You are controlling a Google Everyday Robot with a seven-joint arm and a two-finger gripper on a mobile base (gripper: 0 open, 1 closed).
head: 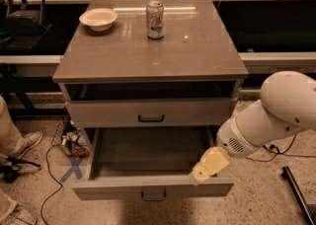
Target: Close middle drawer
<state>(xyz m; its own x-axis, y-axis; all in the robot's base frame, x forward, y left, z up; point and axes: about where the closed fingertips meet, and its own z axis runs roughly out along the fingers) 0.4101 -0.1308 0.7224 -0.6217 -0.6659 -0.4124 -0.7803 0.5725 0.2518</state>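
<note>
The middle drawer [123, 187] is pulled far out of the grey-beige cabinet, and its inside is empty. Its flat front has a small dark bar handle [153, 197] at the centre. The top drawer [108, 113] above it is pushed in. The lowest drawer is the open one. My gripper [203, 171], a pale yellow tip on the white arm [269, 120], comes in from the right. It sits at the right end of the open drawer's front, at or just above the front's top edge.
On the cabinet top [197, 51] stand a white bowl [98, 18] and a drink can [155, 19]. A person's shoes [19, 146] and cables lie on the floor at the left, by a blue X mark [74, 168]. A dark bar [297, 194] lies at the lower right.
</note>
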